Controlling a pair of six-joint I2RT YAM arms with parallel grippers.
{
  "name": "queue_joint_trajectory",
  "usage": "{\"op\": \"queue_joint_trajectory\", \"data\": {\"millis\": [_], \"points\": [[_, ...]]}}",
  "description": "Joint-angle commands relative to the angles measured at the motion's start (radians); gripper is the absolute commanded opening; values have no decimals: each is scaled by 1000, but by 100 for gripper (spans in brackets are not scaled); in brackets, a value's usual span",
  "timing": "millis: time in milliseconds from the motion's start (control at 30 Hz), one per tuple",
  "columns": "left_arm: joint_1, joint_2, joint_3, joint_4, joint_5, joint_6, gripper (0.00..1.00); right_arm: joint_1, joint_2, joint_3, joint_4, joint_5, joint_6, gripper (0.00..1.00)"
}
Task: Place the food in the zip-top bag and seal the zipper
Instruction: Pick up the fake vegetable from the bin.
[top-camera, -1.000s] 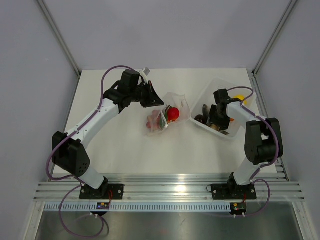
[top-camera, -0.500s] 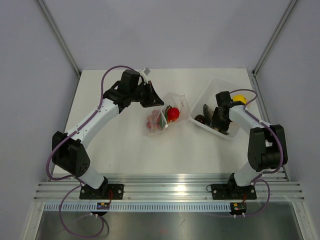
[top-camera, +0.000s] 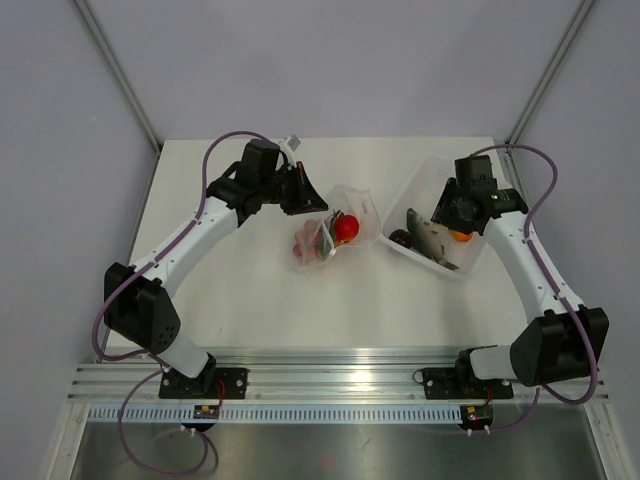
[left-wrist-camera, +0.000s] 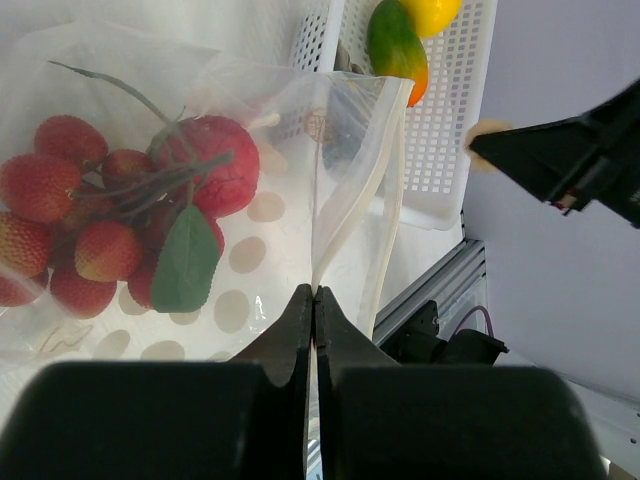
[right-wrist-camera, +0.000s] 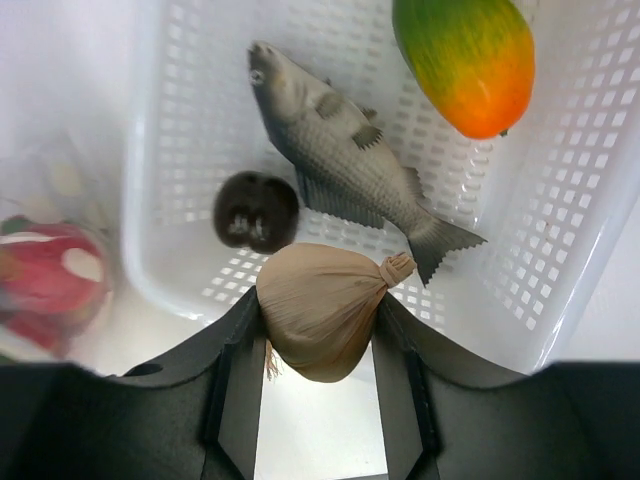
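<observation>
Jaws of the right gripper (right-wrist-camera: 320, 325) clench a tan tied-top bulb (right-wrist-camera: 318, 295) over the white perforated basket (right-wrist-camera: 185, 120), 3 o'clock of the clear dotted plastic bag (left-wrist-camera: 262, 215) pinched by the left gripper (left-wrist-camera: 313, 297).

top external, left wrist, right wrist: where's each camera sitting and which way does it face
Top external: above and behind the bases, looking down on the table; left arm and right arm show whole.
Left wrist: looking along the left end effector, shut on the zip-top bag edge, toward the basket.
Right wrist: looking down past the right end effector, shut on a tan bulb, into the basket.
Shared: both wrist views show the mango in the basket.
</observation>
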Motion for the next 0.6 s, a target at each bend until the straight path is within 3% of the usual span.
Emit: {"op": "queue_joint_trajectory", "data": {"millis": [0,233,467,500,567], "points": [[-5,-33,16,38,14,9,0,31,-58,99,-30,-32,3,34],[-5,-26,20,41,17,3,0,285,11,284,-42,30,50,34],[-5,-29,23,36,17,5,0,451,160,357,13,22,81,37],[-5,-29,21,35,17,5,0,463,176,361,24,16,84,39],[-5,-33,21,33,17,5,0,488,235,384,30,-38,80,58]]}}
